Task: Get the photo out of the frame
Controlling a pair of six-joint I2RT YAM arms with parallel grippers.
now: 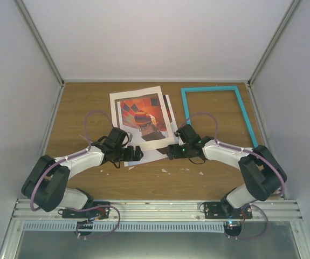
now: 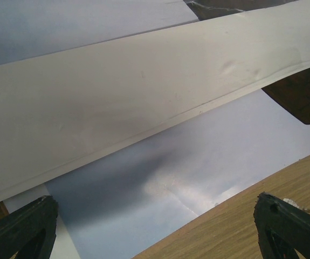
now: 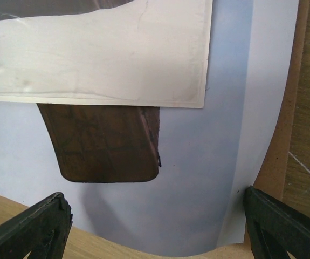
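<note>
The photo (image 3: pixel 198 178) lies flat on the table, pale blue sky with the brown basket (image 3: pixel 106 143) showing. A white-edged sheet (image 1: pixel 141 113) lies on top and hides most of it; only the photo's near and right margins (image 1: pixel 156 155) stick out. The turquoise frame (image 1: pixel 210 88) lies apart at the back right, with bare table inside it. My left gripper (image 1: pixel 136 154) (image 2: pixel 157 226) is open over the photo's near edge. My right gripper (image 1: pixel 172 151) (image 3: pixel 157 216) is open over the photo's near right corner. Nothing sits between either pair of fingers.
A thin brown board edge (image 3: pixel 284 135) shows along the photo's right side. Small white scraps (image 1: pixel 164 170) (image 1: pixel 201 173) lie on the wooden table (image 1: pixel 79 108) near the arms. White walls close in the left, right and back; a metal rail (image 1: pixel 155 208) runs along the front.
</note>
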